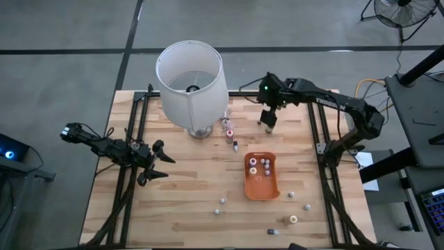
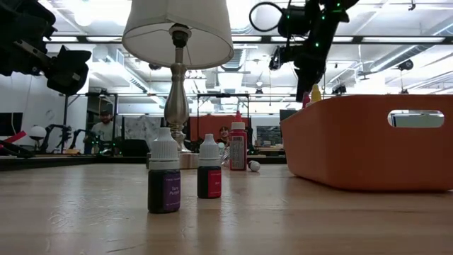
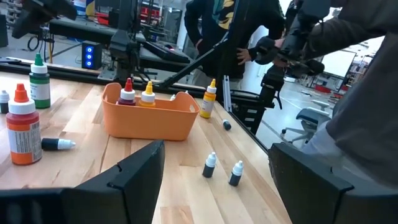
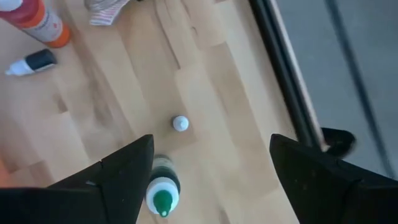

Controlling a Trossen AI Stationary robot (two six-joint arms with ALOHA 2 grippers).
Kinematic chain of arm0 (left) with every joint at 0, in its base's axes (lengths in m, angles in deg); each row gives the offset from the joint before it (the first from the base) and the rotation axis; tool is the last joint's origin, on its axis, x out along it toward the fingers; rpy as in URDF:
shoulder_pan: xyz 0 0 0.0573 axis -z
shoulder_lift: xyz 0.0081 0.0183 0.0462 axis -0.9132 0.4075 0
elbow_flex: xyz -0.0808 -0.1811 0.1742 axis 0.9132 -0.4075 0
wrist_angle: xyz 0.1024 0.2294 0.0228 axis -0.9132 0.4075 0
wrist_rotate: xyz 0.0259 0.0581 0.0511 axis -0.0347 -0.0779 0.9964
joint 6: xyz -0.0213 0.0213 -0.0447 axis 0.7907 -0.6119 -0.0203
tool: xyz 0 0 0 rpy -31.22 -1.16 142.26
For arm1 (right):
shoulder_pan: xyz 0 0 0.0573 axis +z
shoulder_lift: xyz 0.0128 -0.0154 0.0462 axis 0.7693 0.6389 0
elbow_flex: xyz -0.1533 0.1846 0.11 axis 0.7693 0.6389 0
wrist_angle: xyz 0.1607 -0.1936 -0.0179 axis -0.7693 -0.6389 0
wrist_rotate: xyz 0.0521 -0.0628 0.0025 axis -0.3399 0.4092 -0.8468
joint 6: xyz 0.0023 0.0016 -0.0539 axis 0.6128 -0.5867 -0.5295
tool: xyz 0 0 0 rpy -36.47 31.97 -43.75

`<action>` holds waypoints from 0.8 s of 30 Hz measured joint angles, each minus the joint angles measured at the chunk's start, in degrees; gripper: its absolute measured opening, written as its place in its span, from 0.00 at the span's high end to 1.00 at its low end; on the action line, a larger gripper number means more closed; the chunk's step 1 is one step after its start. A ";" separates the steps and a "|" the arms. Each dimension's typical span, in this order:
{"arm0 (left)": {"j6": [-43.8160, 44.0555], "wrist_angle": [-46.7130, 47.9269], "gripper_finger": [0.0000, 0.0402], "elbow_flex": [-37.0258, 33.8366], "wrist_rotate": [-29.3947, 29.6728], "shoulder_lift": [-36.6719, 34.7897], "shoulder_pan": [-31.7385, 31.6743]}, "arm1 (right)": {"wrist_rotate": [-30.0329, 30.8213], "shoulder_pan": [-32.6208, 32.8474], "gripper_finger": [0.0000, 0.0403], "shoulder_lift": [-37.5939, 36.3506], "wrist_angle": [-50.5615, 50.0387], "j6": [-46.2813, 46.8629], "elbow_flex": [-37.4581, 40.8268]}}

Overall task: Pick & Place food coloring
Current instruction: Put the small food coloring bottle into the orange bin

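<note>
Floor: grey concrete slabs with dark seams, all around the surface.
Fan: stands on the floor at the far right corner.
Ceiling: white, with exposed beams and bright strip lights.
Room behind: a person among dark equipment racks; an office chair beside the surface.

Pale wood tabletop, satin; orange tray smooth matt plastic (lampshade looks cloth); lamp stem polished metal.
</note>
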 joint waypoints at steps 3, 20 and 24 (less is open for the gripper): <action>0.00 0.00 0.36 0.00 0.01 0.00 -0.01 | -3.17 -1.75 0.22 0.57 0.30 -1.35 -0.80; 0.00 0.00 0.36 -0.02 0.01 0.00 -0.02 | -4.82 -7.28 0.20 11.13 2.86 -4.36 -2.16; 0.00 0.00 0.36 -0.02 0.01 0.00 0.00 | -6.42 -7.15 0.21 13.70 3.22 -1.81 -2.16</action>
